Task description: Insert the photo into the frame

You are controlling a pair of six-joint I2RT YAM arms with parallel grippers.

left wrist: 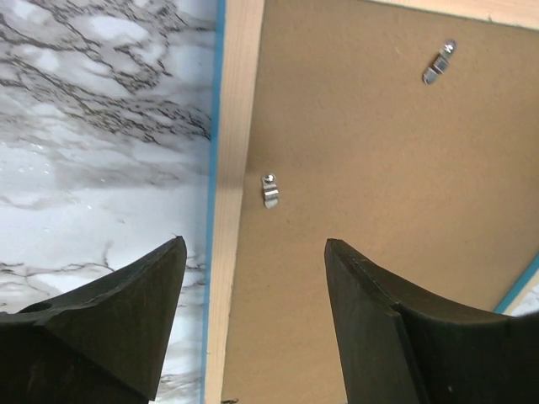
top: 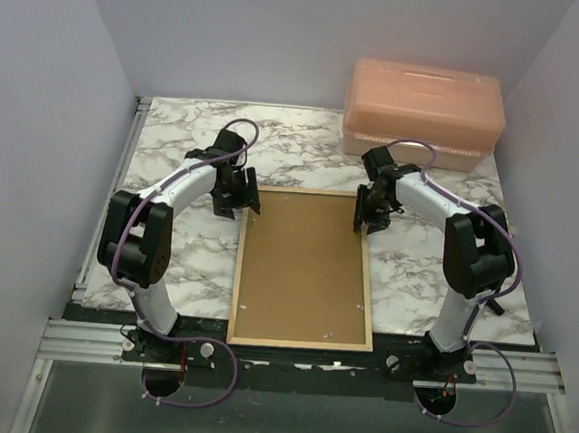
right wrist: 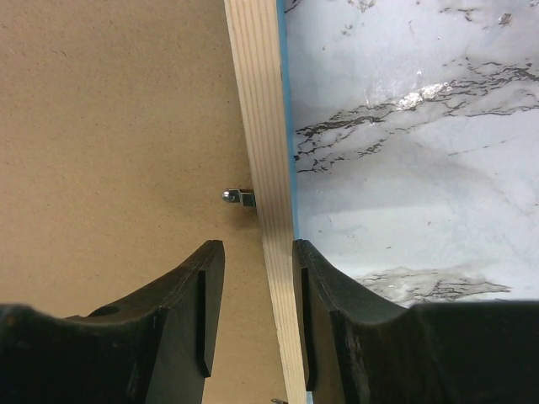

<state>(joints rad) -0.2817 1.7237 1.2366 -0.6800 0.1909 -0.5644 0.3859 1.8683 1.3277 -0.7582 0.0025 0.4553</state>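
While the frame (top: 237, 273) is laid face down on the marble desk (top: 175, 147), with its brown backing sheet (top: 303, 268) uppermost, both arms are stationed at its far corners. The left pincer (top: 233, 200) is spread wide across the left rail. The right pincer (top: 370, 215) is parted narrowly astride the right rail, beside a metal clip (right wrist: 238, 197).

frame (top: 237, 273) face down, blue front hidden, only sliver at edge. clips (left wrist: 270, 192) just specks from top. wrist views crop frame.
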